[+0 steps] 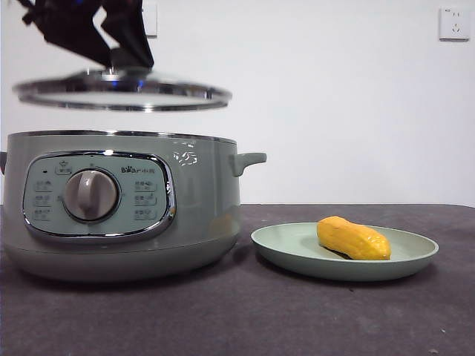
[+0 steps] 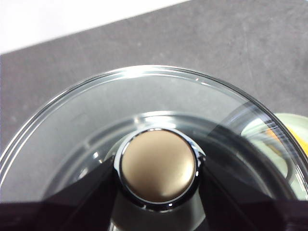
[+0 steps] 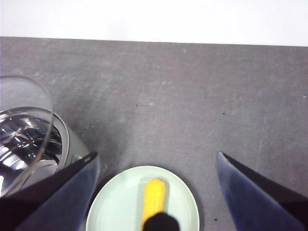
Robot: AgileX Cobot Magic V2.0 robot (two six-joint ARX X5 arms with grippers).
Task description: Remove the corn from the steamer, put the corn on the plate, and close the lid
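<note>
I have the lid [image 1: 122, 92] hanging level above the steamer [image 1: 122, 204], clear of its rim, so closing it is the step I am on, since the corn [image 1: 353, 237] already lies on the plate [image 1: 415, 256] just beside the pot on the bench. To do this well I would bring the lid straight down, keeping it flat and centred over the pot's opening so the chrome rim seats all round at once rather than catching one edge, and only let go once it rests. The left gripper [image 2: 159, 168] has its jaws closed on the lid's knob [image 2: 158, 164], one black jaw pressed to each side, with the glass spreading out around them. The right gripper [image 3: 156, 192] waits above the plate with its jaws spread wide and holding nothing; the corn sits between them, well below, untouched.
</note>
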